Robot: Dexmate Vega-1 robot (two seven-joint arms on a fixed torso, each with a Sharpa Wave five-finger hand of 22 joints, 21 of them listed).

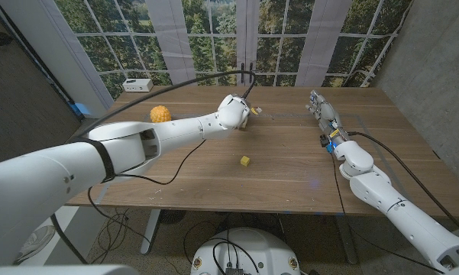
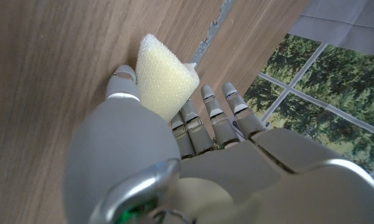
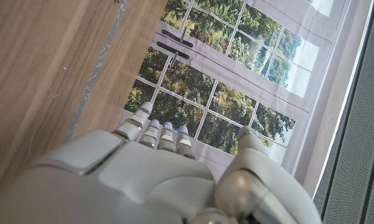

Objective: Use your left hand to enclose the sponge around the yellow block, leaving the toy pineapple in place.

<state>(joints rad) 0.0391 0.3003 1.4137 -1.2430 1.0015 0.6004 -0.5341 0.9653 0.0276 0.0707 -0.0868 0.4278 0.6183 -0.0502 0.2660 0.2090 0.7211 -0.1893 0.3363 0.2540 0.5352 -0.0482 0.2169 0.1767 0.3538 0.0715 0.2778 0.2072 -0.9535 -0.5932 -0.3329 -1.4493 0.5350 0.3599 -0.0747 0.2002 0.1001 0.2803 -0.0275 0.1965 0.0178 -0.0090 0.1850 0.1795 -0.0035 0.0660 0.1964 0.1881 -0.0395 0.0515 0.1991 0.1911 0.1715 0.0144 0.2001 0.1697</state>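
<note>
Sponge (image 2: 165, 78) is held in the left hand (image 1: 234, 112), pinched between thumb and fingers (image 2: 213, 118), above the far middle of the wooden surface (image 1: 290, 164). Yellow block (image 1: 245, 161) lies bare near the centre, at about five o'clock from that hand and well apart from it; enclosing is judged not yet done. Toy pineapple (image 1: 160, 114) sits at nine o'clock, untouched. Right hand (image 1: 324, 114) waits at three o'clock, fingers straight, side by side, nothing held. A forest-printed window backdrop (image 1: 214, 30) is seen behind; a white box (image 1: 137, 85) rests at the far left corner.
</note>
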